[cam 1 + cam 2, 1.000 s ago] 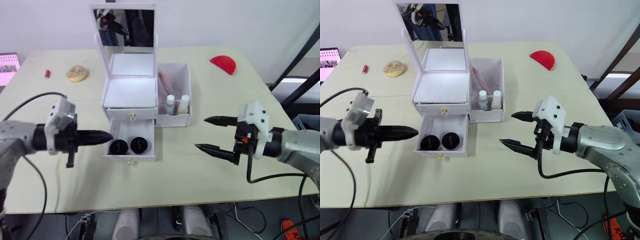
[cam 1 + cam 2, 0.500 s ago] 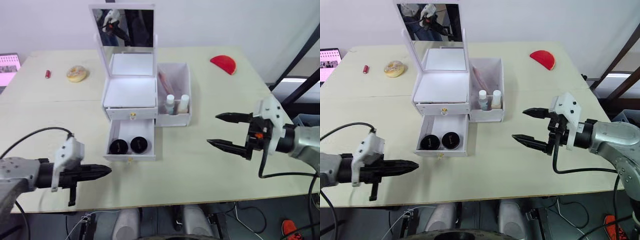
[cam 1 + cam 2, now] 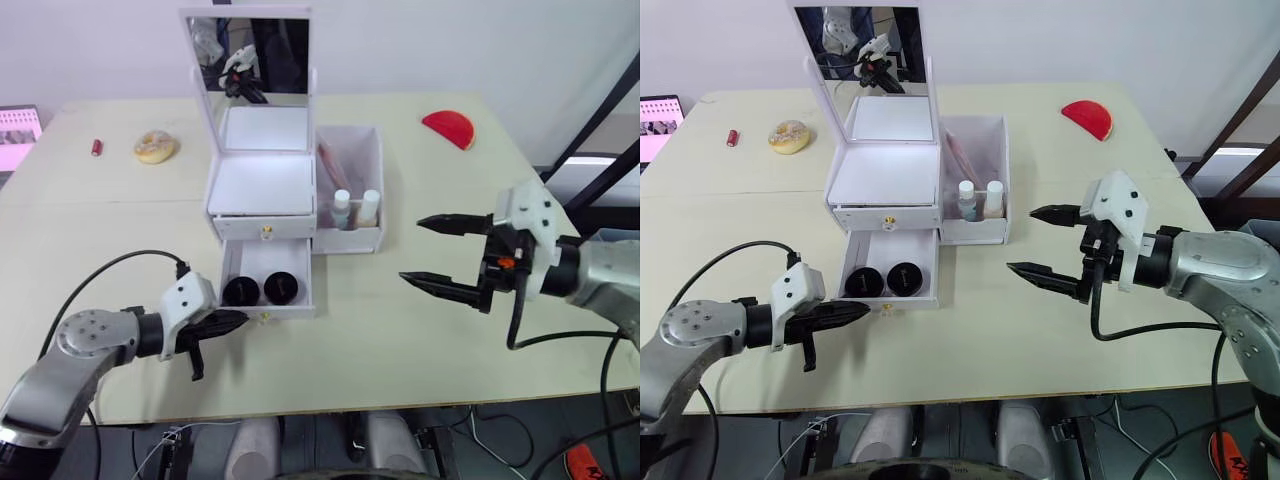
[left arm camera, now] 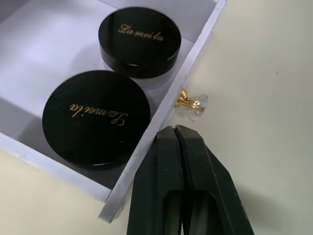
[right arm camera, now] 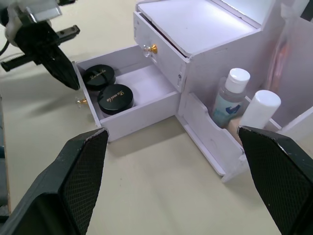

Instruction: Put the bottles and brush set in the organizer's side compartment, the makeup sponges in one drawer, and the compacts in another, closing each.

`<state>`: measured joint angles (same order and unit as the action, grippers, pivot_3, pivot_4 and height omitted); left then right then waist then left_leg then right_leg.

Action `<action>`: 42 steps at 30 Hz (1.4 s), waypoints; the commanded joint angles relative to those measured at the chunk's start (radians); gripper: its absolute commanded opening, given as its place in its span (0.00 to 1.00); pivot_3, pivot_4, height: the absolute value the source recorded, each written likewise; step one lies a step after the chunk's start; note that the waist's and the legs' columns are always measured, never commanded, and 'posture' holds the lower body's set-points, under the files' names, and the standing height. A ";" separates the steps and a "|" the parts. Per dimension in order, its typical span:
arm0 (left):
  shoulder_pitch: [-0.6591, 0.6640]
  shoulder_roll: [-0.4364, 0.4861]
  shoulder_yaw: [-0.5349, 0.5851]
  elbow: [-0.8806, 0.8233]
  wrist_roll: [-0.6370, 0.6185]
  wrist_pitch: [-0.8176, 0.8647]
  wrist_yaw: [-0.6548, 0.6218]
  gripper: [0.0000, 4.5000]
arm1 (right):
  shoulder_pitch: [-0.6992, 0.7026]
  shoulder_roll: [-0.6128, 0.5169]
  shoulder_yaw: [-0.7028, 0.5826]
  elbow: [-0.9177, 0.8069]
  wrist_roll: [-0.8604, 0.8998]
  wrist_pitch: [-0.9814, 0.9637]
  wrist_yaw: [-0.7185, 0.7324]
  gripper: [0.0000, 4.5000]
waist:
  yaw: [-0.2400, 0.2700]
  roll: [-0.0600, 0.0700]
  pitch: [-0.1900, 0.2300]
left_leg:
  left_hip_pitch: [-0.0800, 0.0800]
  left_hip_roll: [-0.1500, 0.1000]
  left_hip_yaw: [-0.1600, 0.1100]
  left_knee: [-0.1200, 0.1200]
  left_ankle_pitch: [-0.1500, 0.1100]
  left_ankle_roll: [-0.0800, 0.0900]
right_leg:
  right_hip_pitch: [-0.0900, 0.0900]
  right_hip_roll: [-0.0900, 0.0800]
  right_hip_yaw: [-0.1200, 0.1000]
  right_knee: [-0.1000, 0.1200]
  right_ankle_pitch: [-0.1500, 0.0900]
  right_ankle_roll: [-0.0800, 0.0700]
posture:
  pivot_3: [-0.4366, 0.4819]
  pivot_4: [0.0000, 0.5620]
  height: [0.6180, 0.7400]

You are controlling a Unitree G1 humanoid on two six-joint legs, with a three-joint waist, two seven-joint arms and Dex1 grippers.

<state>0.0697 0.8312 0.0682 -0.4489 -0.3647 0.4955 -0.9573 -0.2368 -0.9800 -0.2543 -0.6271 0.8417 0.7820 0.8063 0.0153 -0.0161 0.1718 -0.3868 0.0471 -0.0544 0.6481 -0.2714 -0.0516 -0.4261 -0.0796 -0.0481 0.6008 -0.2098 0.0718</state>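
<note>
Pale wood table (image 3: 400, 350), white wall behind. White organizer (image 3: 262, 190) in middle, mirror lid up. Lower drawer (image 3: 266, 292) pulled out, two black compacts (image 3: 239, 291) (image 3: 281, 289) inside. Left gripper (image 3: 238, 321) pinched tight, holding nothing, tip just beside near left corner of drawer, close to gold knob (image 4: 191, 102). Right gripper (image 3: 440, 256) spread wide, holding nothing, well right of organizer. Two bottles (image 3: 341, 208) (image 3: 369, 206) standing in side compartment (image 3: 349, 150). Far off: donut (image 3: 153, 146), small red thing (image 3: 96, 148), red half-round thing (image 3: 449, 127).
</note>
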 commanded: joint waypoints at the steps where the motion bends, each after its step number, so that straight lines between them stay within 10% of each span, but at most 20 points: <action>1: -0.068 -0.032 -0.008 0.044 0.042 -0.017 0.069 0.01 | -0.027 0.006 -0.013 -0.027 0.017 -0.001 -0.019 1.00 | 0.001 0.001 0.000 | 0.000 0.000 0.000 0.000 0.000 0.000 | 0.000 0.000 0.000 0.000 0.000 0.000 | 0.48 0.27 1.00; 35: -0.357 -0.285 -0.147 0.428 0.268 -0.219 0.287 0.01 | -0.014 -0.016 -0.029 -0.086 0.141 0.052 -0.019 1.00 | -0.001 0.000 0.000 | 0.001 0.000 0.000 0.001 0.000 0.000 | 0.001 0.001 0.000 0.002 0.003 -0.004 | 0.48 0.27 1.00; 42: -0.407 -0.300 -0.132 0.377 0.183 -0.049 0.245 0.01 | -0.013 -0.015 -0.029 -0.095 0.157 0.058 -0.032 1.00 | -0.001 0.000 0.000 | 0.001 0.000 0.000 0.000 0.000 0.000 | 0.001 0.001 0.000 0.002 0.003 -0.004 | 0.48 0.27 1.00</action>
<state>-0.3090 0.5332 -0.0917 -0.0179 -0.1475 0.4123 -0.7020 -0.2440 -0.9830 -0.2511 -0.7014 0.9837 0.8447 0.7782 0.0140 -0.0163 0.1714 -0.3858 0.0469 -0.0549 0.6485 -0.2711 -0.0515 -0.4247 -0.0790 -0.0477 0.6032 -0.2070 0.0680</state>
